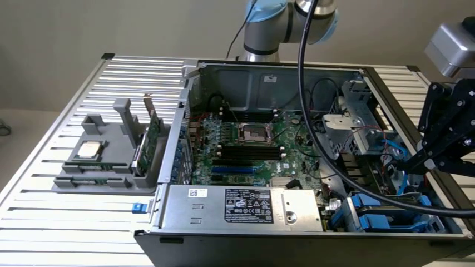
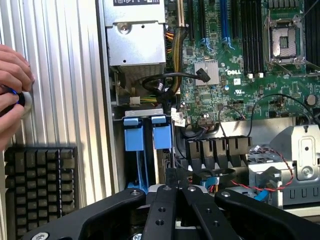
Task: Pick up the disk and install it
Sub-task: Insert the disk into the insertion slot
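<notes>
The computer case (image 1: 167, 167) lies open on the slatted table. In its drive bay stand two blue carrier fronts (image 2: 133, 135) (image 2: 162, 132) side by side, the same blue frames (image 1: 386, 214) sitting at the case's near corner on the exterior view's right. I take these for the disk's carrier; its metal body is hidden in the bay. My gripper (image 2: 177, 189) is shut with nothing between its fingers and hovers just above that bay. In the exterior view the gripper (image 1: 406, 166) hangs over the case's right side.
A grey fixture (image 1: 97, 167) on the exterior view's left holds a silver chip (image 1: 89, 149) and a green card (image 1: 152, 142). The power supply (image 1: 237, 203) and motherboard (image 1: 252, 144) fill the case. A person's hand (image 2: 12, 95) and a keyboard (image 2: 40, 187) lie beside the case. A black cable (image 1: 319, 139) crosses it.
</notes>
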`<state>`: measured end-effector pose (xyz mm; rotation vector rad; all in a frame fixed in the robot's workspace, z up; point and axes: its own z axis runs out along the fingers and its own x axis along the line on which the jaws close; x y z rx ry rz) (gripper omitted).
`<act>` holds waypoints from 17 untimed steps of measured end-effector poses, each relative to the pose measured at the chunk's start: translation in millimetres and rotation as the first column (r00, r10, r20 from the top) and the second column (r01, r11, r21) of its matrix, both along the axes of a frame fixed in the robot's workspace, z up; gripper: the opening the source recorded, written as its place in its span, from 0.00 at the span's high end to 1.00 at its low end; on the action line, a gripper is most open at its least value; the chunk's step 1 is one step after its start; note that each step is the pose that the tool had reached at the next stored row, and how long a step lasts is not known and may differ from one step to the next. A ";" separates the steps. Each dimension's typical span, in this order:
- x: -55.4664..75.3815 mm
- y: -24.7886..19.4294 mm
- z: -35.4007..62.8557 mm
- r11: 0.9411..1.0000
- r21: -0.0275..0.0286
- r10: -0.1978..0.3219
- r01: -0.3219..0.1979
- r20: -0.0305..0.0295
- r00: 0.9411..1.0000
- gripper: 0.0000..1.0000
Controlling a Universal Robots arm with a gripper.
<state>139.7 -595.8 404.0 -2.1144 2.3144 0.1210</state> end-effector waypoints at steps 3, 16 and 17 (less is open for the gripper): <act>0.0 0.0 0.0 1.000 0.000 -0.002 0.002 0.000 1.000 0.89; 0.0 0.0 -0.2 0.995 0.000 -0.099 0.099 0.000 0.995 0.89; 0.0 0.0 -0.3 0.993 0.000 -0.117 0.117 0.000 0.993 0.89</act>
